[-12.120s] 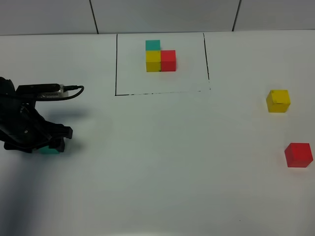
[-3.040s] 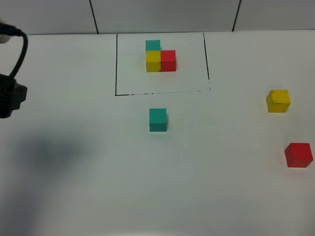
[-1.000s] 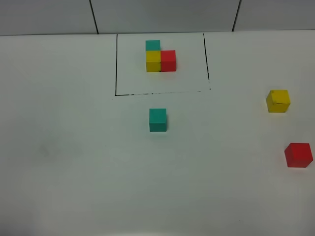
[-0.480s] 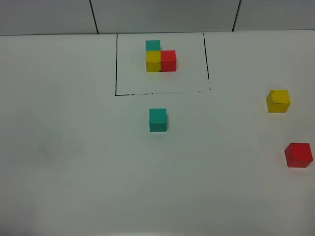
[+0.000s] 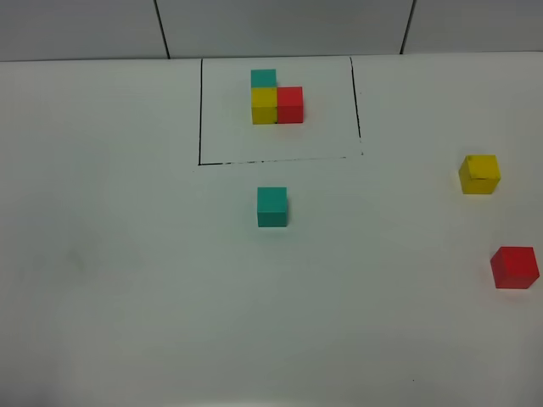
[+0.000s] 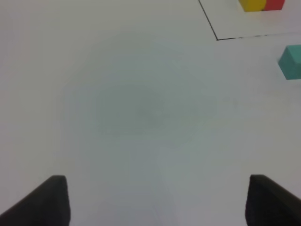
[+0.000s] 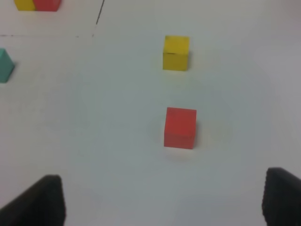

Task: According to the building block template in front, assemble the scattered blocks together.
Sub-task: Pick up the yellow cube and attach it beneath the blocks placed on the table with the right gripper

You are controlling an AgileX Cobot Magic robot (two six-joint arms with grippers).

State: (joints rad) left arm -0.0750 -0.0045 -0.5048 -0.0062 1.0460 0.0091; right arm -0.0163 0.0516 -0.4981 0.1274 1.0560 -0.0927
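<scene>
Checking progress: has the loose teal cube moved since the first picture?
Yes. The teal cube has shifted from the far left rightward, and now sits just below the black outline in the high view.

It seems to be a robot test lab: a plain white bench (image 5: 127, 297) with a drawn black frame (image 5: 200, 110), colour cubes (image 5: 272, 207), grey wall panels (image 5: 280, 25) behind.

Shows left gripper (image 6: 157, 202) with dark fingertips (image 6: 47, 202) wide apart above white table (image 6: 141, 108). Beyond, shows teal cube (image 6: 291, 62) just outside black outline (image 6: 208, 20), yellow cube (image 6: 253, 4) touching red cube (image 6: 275, 4) inside it.
</scene>
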